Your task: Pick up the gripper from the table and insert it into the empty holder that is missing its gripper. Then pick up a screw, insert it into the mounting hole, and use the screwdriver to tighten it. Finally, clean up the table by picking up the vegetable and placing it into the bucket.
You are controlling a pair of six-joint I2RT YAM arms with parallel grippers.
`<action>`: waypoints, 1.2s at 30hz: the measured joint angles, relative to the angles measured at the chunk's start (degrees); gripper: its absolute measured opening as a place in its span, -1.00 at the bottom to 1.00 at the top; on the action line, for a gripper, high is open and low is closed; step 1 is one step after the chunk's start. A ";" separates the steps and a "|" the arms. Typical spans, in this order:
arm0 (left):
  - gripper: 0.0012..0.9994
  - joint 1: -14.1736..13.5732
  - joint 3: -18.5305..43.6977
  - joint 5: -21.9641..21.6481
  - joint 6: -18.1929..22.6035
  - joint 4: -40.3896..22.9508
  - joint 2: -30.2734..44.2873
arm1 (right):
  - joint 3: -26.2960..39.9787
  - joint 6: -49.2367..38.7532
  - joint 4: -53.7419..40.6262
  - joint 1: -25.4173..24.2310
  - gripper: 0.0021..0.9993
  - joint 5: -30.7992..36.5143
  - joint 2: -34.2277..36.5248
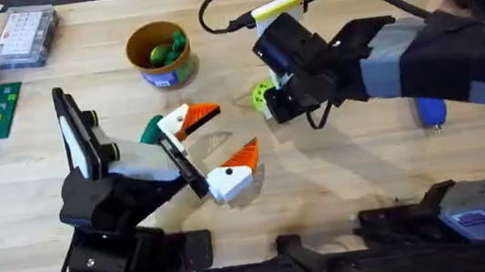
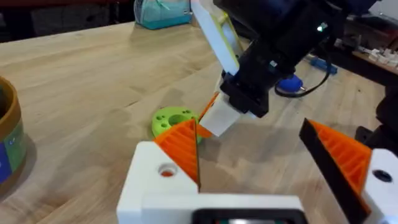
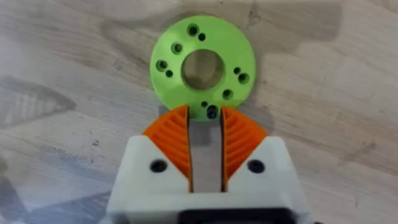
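The left gripper rests near the front of the counter, its jaws wide apart and holding nothing. Just beyond it, the right gripper points down at a lime-green disc with a centre hole lying flat on the wood. The jaws stand narrowly apart at its near rim, not clamped on it. To do this step well, I would lower until the pads straddle the rim, then close squarely on the thin edge so the disc does not skid away. Farther back stands the bucket, well apart, already holding green toys. Counted: one disc, one bucket, one blue screwdriver beside the right arm.
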 joint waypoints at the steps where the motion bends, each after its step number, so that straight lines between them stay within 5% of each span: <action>1: 0.98 0.00 0.00 0.00 0.00 0.00 0.00 | 0.00 0.01 -0.01 0.00 -0.63 0.01 0.00; 16: 0.98 0.00 0.00 0.00 0.00 0.00 0.00 | 0.00 -0.02 -0.05 0.00 -0.76 0.02 0.00; 20: 0.98 0.00 0.00 0.00 0.00 0.00 0.00 | 0.00 -0.06 -0.05 0.00 -0.99 0.20 0.00; 36: 0.98 0.00 0.00 0.00 0.00 0.00 0.00 | 0.23 -1.19 -0.17 0.00 -1.00 0.25 -0.02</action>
